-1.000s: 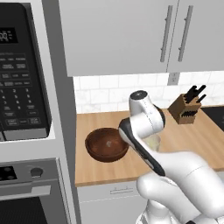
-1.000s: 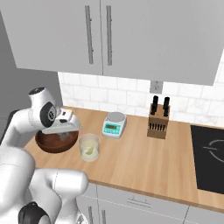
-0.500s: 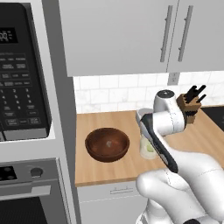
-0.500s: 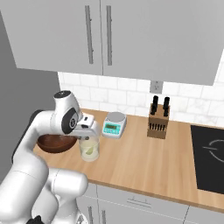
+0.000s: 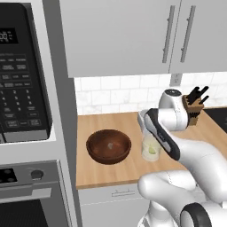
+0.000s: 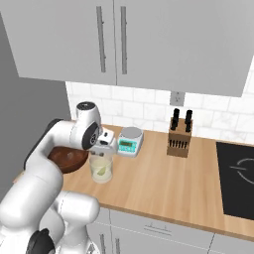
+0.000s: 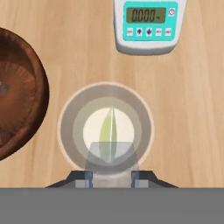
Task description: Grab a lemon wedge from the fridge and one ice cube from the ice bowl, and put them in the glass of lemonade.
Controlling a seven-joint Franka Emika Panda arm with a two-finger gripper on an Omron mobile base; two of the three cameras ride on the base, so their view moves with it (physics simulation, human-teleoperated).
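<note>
Fingers stand narrowly apart around a translucent ice cube, apparently gripping it, directly above the glass. A wedge lies inside. Bowl beside it, cut off in hand view; scale hidden in left view.

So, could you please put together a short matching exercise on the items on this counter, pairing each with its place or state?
Column A:
1. lemon wedge
2. ice bowl
3. kitchen scale
4. knife block

Column B:
a. against the tiled wall, between the glass and the knife block
b. inside the glass of lemonade
c. near the black cooktop, holding dark-handled knives
d. on the counter beside the glass, on the side of the oven column

Pairs: 1-b, 2-d, 3-a, 4-c
</note>
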